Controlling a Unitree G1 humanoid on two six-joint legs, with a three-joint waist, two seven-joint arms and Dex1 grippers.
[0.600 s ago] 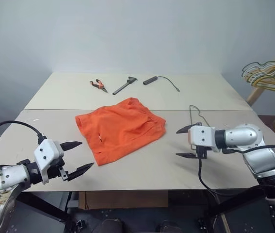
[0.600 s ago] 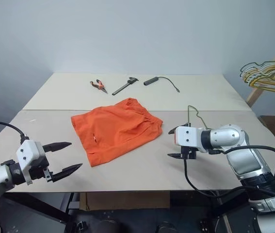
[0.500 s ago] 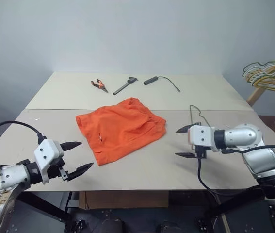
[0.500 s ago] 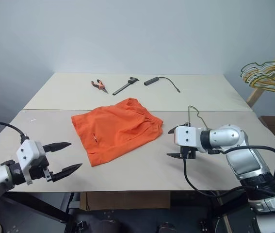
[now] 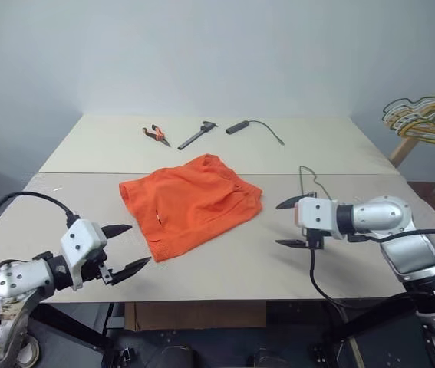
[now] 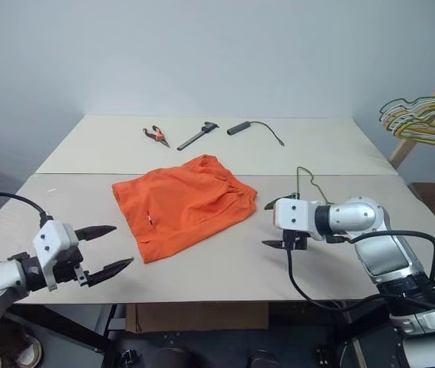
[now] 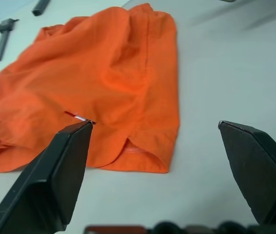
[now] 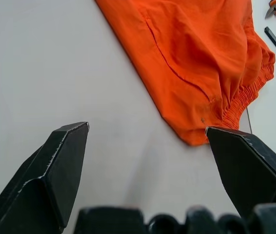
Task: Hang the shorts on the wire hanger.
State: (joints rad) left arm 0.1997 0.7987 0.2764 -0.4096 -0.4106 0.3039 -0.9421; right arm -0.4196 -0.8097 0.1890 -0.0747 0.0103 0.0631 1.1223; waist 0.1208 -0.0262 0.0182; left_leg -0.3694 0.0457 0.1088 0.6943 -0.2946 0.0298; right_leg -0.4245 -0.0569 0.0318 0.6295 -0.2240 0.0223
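Beige board is forming the tabletop (image 5: pixel 225 264), which is carrying most things; orange shorts (image 5: pixel 190 203) are lying flat near its middle, spread open with a few soft creases, the gathered waistband facing the right arm and the leg hems facing the left; thin grey wire hanger (image 5: pixel 309 180) is lying just beyond the right gripper, its hook curling up, most of its triangle hiding behind the arm; a bunched cluster of hangers (image 5: pixel 424 123) is hanging on a wooden rack beside the table at the far right; a cabled black probe (image 5: pixel 252 128), a dark hand tool (image 5: pixel 196 136) and orange-handled pliers (image 5: pixel 154 134) are sitting along the far edge, well apart from the shorts.

Left gripper (image 5: pixel 125 249) is hovering near the front edge with its jaws spread wide and empty; right gripper (image 5: pixel 290 224) is hovering just beside the waistband, likewise released and grasping nothing.

Risk, as I judge it: the wire being so slight, a closing pinch could be skidding it across the board rather than lifting it; a grab at the fabric could be catching only one layer, leaving the shorts sagging and hard to thread.
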